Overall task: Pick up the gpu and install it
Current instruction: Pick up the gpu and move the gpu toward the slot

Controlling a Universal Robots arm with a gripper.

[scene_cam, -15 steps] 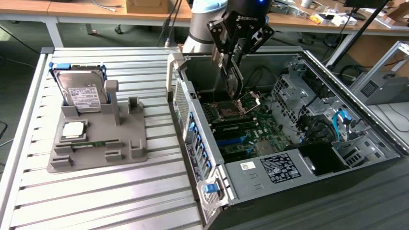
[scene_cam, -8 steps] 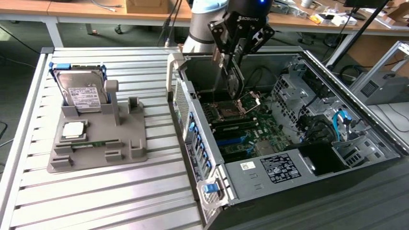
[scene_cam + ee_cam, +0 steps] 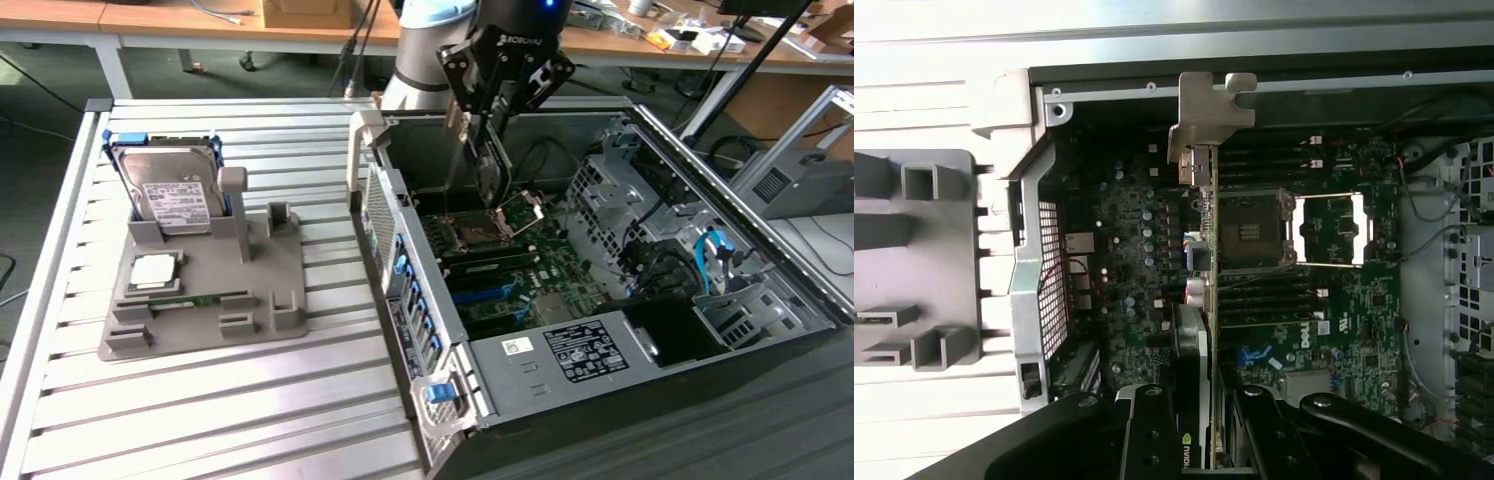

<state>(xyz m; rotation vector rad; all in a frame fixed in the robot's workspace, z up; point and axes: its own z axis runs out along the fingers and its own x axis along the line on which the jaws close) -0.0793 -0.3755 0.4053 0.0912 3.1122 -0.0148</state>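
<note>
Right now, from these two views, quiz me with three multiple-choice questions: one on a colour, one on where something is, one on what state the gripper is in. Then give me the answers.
1. What colour is the label on the hard drive?
A. white
B. red
C. yellow

2. Where is the gpu?
A. lying beside the hard drive
B. hanging on edge above the open computer case
C. underneath the computer case

3. What state is the gripper in?
A. open and empty
B. shut on the gpu
C. shut on the hard drive

Answers:
1 A, the sticker on the drive's face is white with dark print.
2 B, the exterior view shows the card hanging from the arm over the case's open side.
3 B, the wrist view shows the fingers pressed against both faces of the card.
</note>
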